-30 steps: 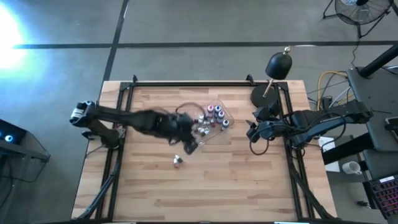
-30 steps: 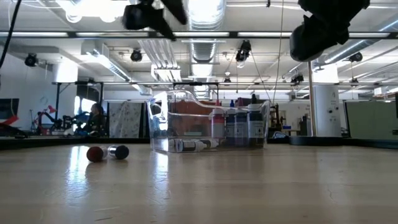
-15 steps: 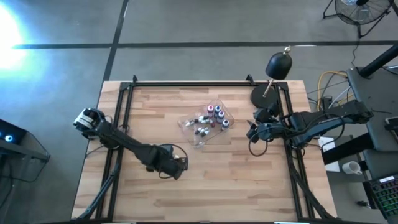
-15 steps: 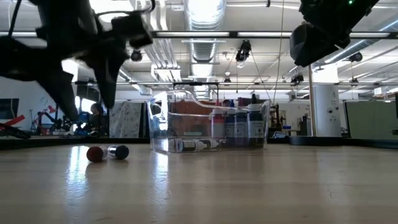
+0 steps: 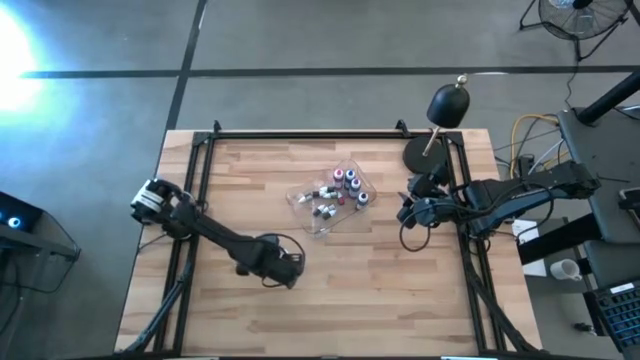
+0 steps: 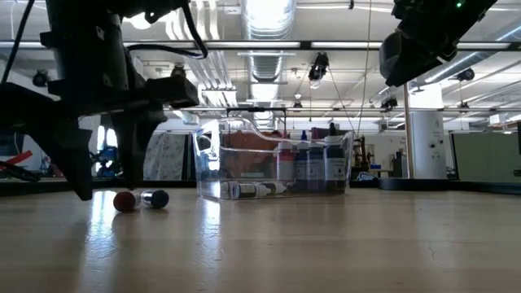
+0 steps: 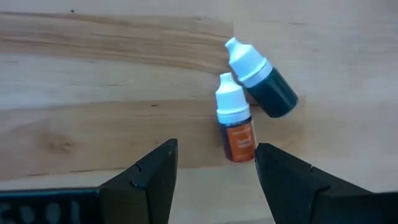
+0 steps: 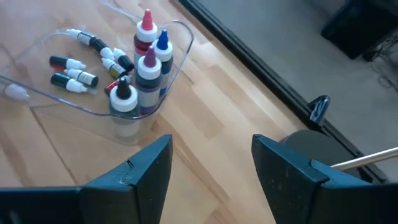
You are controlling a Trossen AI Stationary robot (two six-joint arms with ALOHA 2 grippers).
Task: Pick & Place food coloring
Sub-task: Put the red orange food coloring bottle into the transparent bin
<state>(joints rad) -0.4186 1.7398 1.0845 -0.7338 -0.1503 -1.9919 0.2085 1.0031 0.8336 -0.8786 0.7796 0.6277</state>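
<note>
Bottles on the wood: two tiny food coloring bottles lie on their sides, touching each other, away from the tray. One is a small orange-red bottle with a white cap point(image 7: 235, 124). The other is a small dark bottle with a white cap point(image 7: 261, 79).
Left claw: the left claw point(image 7: 214, 180) is low over the wood with its two dark fingers wide apart. It holds nothing.
Which way: the orange-red bottle lies just ahead of the left claw, a bit toward one finger and not in the middle of the gap. Its long side points almost straight away from the claw, cap at the far end. The dark bottle lies past it, tilted.
Next move, my guess: the claw must slide sideways a little so the orange-red bottle sits between the fingers.
Nearer arm: the left arm is right beside the two bottles.
Right claw: the right claw point(image 8: 211, 180) hangs near the tabletop's right edge, open and empty.
Tray: the clear plastic tray point(image 5: 305, 197) holds the other small bottles, some standing, some lying down.
Tabletop: the light wooden tabletop point(image 5: 400, 290).
Room: a big hall with bright ceiling lights behind; a black domed lamp point(image 5: 448, 103) at the far right corner.
</note>
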